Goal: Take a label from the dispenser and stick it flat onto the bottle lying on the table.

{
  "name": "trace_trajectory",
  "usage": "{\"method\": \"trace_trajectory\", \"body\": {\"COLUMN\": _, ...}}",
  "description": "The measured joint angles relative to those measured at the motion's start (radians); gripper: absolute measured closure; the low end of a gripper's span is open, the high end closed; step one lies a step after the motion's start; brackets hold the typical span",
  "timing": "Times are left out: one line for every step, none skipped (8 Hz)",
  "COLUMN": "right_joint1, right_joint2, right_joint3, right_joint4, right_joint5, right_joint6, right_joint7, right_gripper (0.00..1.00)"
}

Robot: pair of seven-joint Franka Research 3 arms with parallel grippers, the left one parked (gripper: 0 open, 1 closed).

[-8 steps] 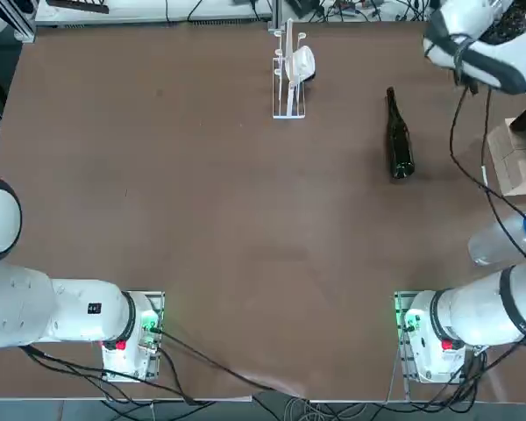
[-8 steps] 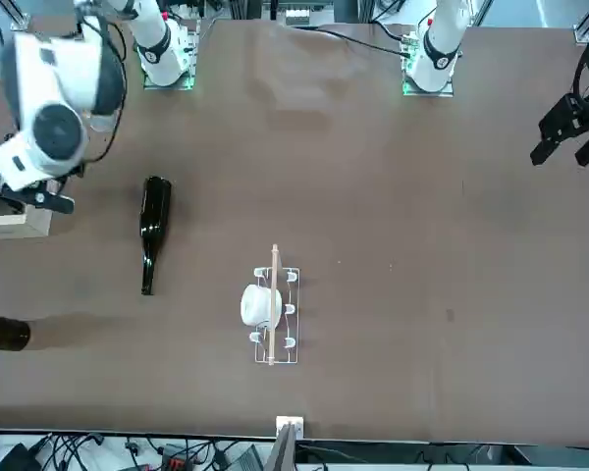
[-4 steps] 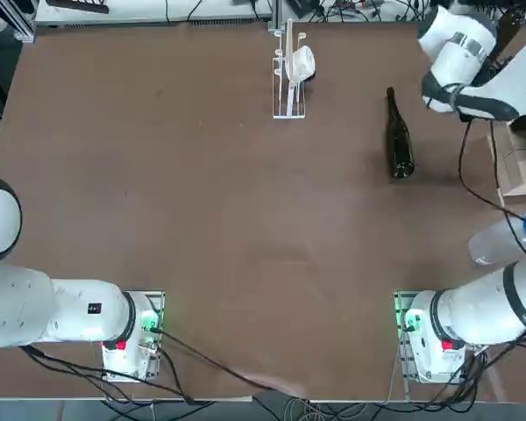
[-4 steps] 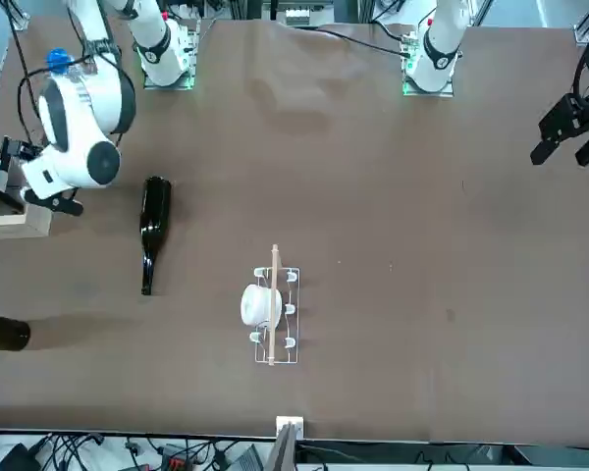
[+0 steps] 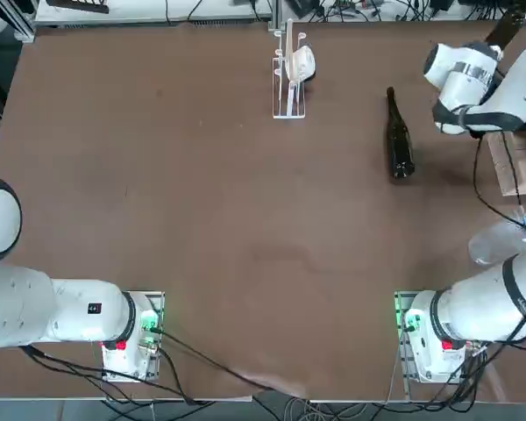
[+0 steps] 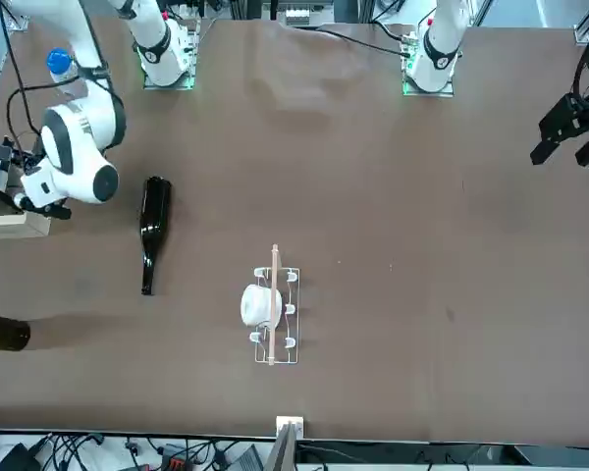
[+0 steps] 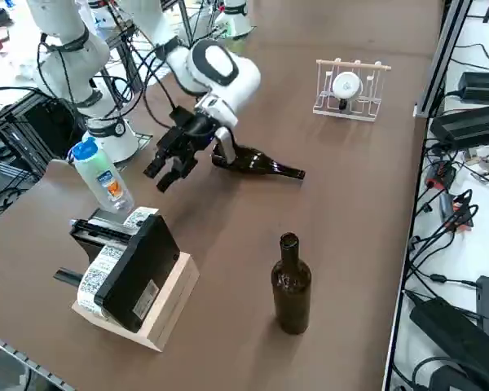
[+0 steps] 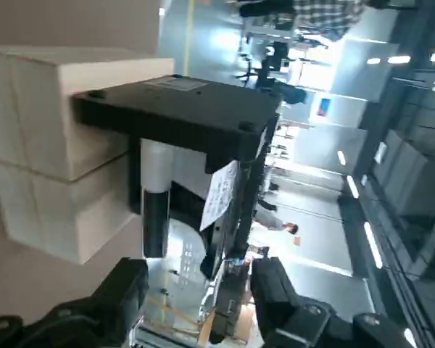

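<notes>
The dark bottle lies on the brown table with its thin neck pointing away from the robot. The dispenser is a black box on a pale wooden block at the table's right edge. A white printed label hangs out of its front, and a printed strip runs down it. My right gripper hovers between bottle and dispenser, aimed at the dispenser's label side. Its fingers are apart with nothing between them.
A white wire rack holding a white roll stands at the far middle. A clear plastic bottle with a blue cap stands beside the dispenser. A second dark bottle stands upright near the far right corner.
My right arm's hand has moved down and to the right from beside the lying bottle, turning toward the dispenser. The bottle and rack have not moved.
</notes>
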Motion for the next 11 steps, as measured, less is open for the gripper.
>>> {"method": "trace_trajectory", "body": {"right_joint1": -0.014, "right_joint2": 0.029, "right_joint3": 0.000, "right_joint4": -0.004, "right_joint5": -0.039, "right_joint6": 0.000, "right_joint7": 0.047, "right_gripper": 0.15}}
{"method": "trace_trajectory", "body": {"right_joint1": -0.024, "right_joint2": 0.047, "right_joint3": 0.000, "right_joint4": -0.004, "right_joint5": -0.067, "right_joint6": -0.001, "right_joint7": 0.073, "right_gripper": 0.17}}
{"method": "trace_trajectory", "body": {"right_joint1": -0.035, "right_joint2": 0.052, "right_joint3": 0.000, "right_joint4": -0.003, "right_joint5": -0.094, "right_joint6": -0.002, "right_joint7": 0.081, "right_gripper": 0.18}}
{"method": "trace_trajectory", "body": {"right_joint1": -0.044, "right_joint2": 0.052, "right_joint3": -0.001, "right_joint4": -0.003, "right_joint5": -0.113, "right_joint6": -0.002, "right_joint7": 0.087, "right_gripper": 0.19}}
{"method": "trace_trajectory", "body": {"right_joint1": -0.050, "right_joint2": 0.054, "right_joint3": 0.000, "right_joint4": -0.003, "right_joint5": -0.129, "right_joint6": -0.001, "right_joint7": 0.103, "right_gripper": 0.21}}
{"method": "trace_trajectory", "body": {"right_joint1": -0.051, "right_joint2": 0.062, "right_joint3": 0.000, "right_joint4": -0.003, "right_joint5": -0.149, "right_joint6": -0.001, "right_joint7": 0.131, "right_gripper": 0.22}}
{"method": "trace_trajectory", "body": {"right_joint1": -0.052, "right_joint2": 0.074, "right_joint3": 0.000, "right_joint4": -0.003, "right_joint5": -0.167, "right_joint6": -0.001, "right_joint7": 0.153, "right_gripper": 0.22}}
{"method": "trace_trajectory", "body": {"right_joint1": -0.052, "right_joint2": 0.085, "right_joint3": 0.000, "right_joint4": -0.003, "right_joint5": -0.179, "right_joint6": -0.001, "right_joint7": 0.165, "right_gripper": 0.23}}
{"method": "trace_trajectory", "body": {"right_joint1": -0.053, "right_joint2": 0.090, "right_joint3": 0.000, "right_joint4": -0.003, "right_joint5": -0.189, "right_joint6": -0.001, "right_joint7": 0.169, "right_gripper": 0.23}}
{"method": "trace_trajectory", "body": {"right_joint1": -0.056, "right_joint2": 0.090, "right_joint3": -0.001, "right_joint4": -0.002, "right_joint5": -0.196, "right_joint6": -0.001, "right_joint7": 0.170, "right_gripper": 0.24}}
{"method": "trace_trajectory", "body": {"right_joint1": -0.058, "right_joint2": 0.090, "right_joint3": -0.004, "right_joint4": -0.002, "right_joint5": -0.208, "right_joint6": -0.001, "right_joint7": 0.171, "right_gripper": 0.25}}
